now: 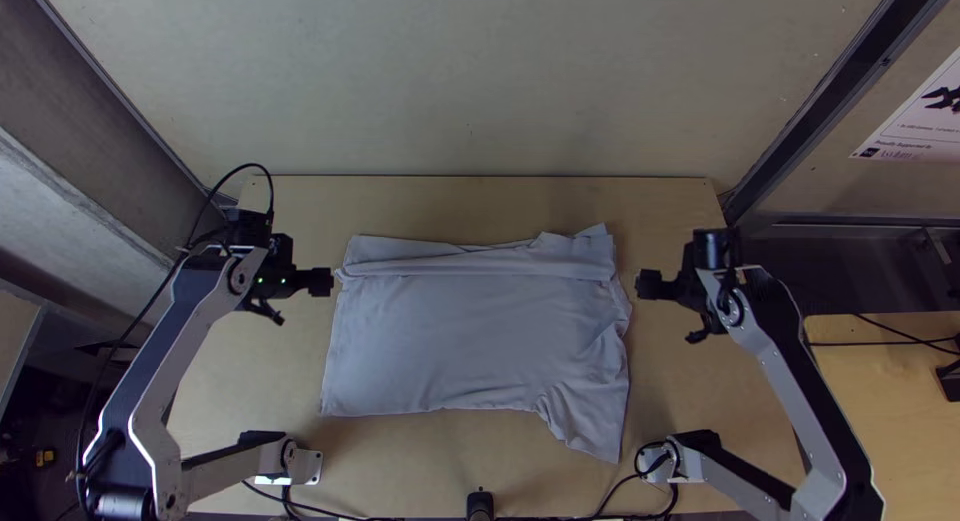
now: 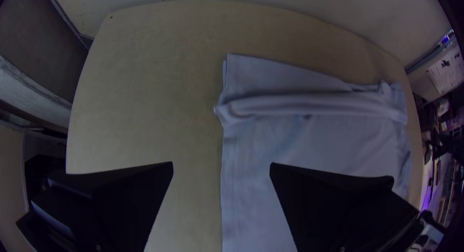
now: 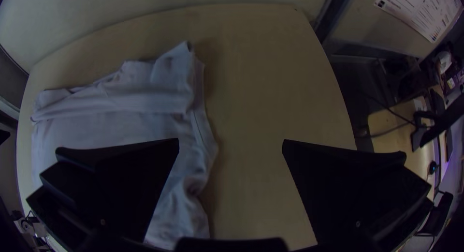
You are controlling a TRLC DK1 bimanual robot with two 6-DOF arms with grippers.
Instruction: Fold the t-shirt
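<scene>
T-shirt (image 1: 450, 331), pale grey-lilac: we find it lying mostly flat on the middle of the bench (image 1: 250, 381). We note a long raised fold along its side nearest the bench's far edge, rumpled cloth towards the bench's right, and a creased corner jutting towards the bench's near edge.

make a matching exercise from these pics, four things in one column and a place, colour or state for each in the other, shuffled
1. left gripper
2. right gripper
3. t-shirt
4. printed sheet

A. pale greyish, lying partly folded on the table
B. fingers open, by the cloth's right side in the top view
C. white, near the top view's right edge, beyond the dark frame
D. fingers open, by the cloth's left side in the top view

Right pairs: 1-D, 2-B, 3-A, 4-C
</scene>
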